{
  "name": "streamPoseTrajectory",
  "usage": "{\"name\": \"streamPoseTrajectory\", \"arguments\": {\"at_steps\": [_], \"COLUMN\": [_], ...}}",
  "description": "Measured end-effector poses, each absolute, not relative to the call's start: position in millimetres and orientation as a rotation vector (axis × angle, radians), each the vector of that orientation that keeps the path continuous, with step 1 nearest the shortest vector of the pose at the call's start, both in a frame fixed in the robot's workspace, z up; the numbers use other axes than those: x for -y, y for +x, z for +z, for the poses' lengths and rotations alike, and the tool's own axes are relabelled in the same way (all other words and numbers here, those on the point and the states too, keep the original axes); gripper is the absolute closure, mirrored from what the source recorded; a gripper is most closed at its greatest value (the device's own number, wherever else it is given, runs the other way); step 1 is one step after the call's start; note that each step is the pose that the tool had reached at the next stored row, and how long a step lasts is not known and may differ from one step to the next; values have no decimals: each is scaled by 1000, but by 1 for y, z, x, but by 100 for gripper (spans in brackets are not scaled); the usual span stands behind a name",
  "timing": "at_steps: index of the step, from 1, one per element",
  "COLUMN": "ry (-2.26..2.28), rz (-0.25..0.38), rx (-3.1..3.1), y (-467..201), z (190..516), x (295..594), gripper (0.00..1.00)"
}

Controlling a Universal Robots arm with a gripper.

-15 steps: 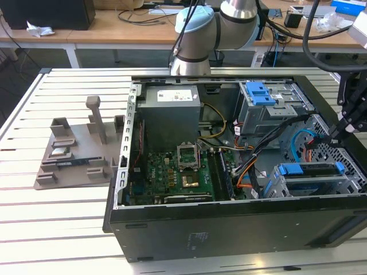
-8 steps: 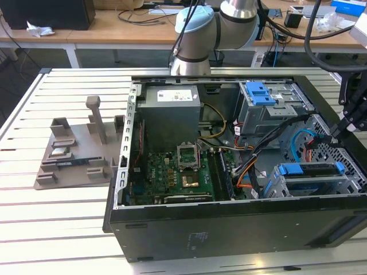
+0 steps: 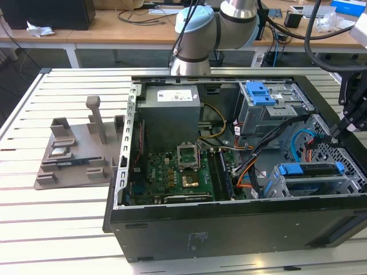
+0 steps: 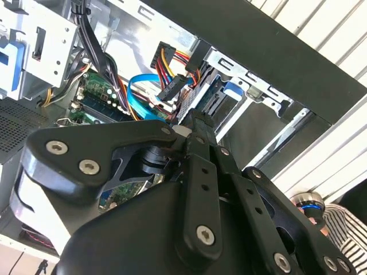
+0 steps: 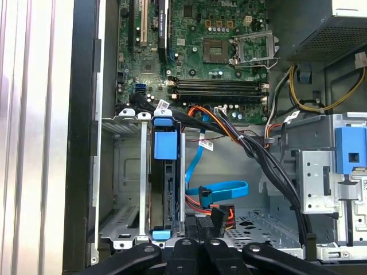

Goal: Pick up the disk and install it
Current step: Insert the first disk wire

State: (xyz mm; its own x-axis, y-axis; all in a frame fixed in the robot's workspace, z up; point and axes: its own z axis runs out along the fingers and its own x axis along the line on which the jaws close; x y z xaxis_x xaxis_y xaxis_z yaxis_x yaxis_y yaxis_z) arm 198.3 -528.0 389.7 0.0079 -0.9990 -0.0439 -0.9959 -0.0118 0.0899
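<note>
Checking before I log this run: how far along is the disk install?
The disk already stands on edge in the drive cage inside the open computer case, its blue rails level with the cage rim, so it looks seated. The gripper hovers at the disk's end; it does not hold it. Whether the disk is fully latched cannot be told.
</note>
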Motion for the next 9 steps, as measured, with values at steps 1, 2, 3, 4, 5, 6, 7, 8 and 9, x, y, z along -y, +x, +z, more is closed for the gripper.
{"name": "streamPoseTrajectory", "arguments": {"at_steps": [1, 2, 3, 4, 5, 6, 7, 8, 9], "ry": [2206, 2206, 2206, 2202, 2197, 2193, 2188, 2184, 2183], "rz": [-147, -147, -147, -140, -130, -123, -117, -112, -113], "rx": [2185, 2185, 2185, 2183, 2180, 2178, 2178, 2178, 2177], "y": [198, 198, 198, 198, 198, 199, 199, 200, 201], "z": [390, 390, 390, 389, 389, 389, 388, 386, 378], "x": [528, 528, 528, 527, 527, 526, 525, 521, 503], "gripper": [83, 76, 71, 64, 64, 64, 64, 64, 64]}}
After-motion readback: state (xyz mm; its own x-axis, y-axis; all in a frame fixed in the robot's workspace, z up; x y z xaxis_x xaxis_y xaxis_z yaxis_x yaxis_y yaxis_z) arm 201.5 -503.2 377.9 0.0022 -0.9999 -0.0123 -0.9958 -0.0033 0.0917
